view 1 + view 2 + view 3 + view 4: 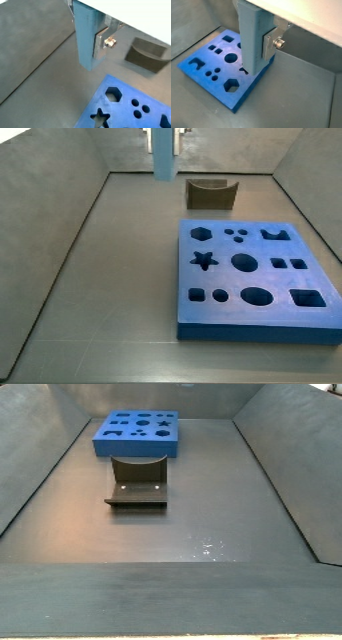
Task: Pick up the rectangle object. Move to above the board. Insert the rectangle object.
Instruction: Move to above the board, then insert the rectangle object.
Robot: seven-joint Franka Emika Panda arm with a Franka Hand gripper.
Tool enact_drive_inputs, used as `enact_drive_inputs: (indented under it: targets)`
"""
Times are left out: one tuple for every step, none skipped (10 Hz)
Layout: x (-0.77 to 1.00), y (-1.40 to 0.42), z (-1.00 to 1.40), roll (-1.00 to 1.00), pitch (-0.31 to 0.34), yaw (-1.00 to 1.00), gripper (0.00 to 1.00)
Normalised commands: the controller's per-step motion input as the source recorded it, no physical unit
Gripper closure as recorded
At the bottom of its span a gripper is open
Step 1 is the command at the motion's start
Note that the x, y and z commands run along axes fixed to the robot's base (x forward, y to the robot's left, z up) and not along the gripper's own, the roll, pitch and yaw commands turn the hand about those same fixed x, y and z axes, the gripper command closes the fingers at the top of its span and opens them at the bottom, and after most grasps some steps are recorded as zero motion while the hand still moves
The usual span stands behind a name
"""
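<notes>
My gripper (90, 42) is shut on the rectangle object (85, 35), a slim pale-blue block that hangs upright from the jaws. One silver finger plate (100, 44) presses on its side; the other finger is hidden behind it. Both wrist views show the block (252, 37) held this way in the gripper (256, 45). In a side view the block (163, 153) hangs high at the back under the gripper (163, 134), left of the fixture and beyond the board's far edge. The board (227, 278) is a thick bright-blue slab with shaped holes, lying flat on the floor (120, 107) (212, 61) (134, 448).
The dark fixture (210, 193) stands on the floor just behind the board, also in view (148, 54) (138, 484). Grey sloping walls (54, 188) enclose the floor on all sides.
</notes>
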Motion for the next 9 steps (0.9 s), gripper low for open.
enact_drive_inputs:
  targets:
    - [0.07, -0.10, -0.01, 0.24, 0.390, 1.00, 1.00]
    - [0.08, -0.07, 0.00, 0.26, 0.360, 0.48, 1.00]
    - [0.08, -0.06, 0.00, 0.25, 0.293, 0.26, 1.00]
    - [0.00, -0.04, 0.00, 0.00, 0.000, 0.00, 1.00]
    - [0.03, -0.15, -0.09, 0.00, 0.000, 0.00, 1.00]
    - [0.75, -0.49, -0.45, -0.13, -0.026, -0.13, 1.00]
    - [0.85, -0.48, -0.45, -0.17, -0.066, -0.06, 1.00]
    - [0.81, -0.43, -0.50, -0.22, -0.151, -0.08, 1.00]
    - [0.66, -0.35, -0.54, -0.36, -0.349, -0.13, 1.00]
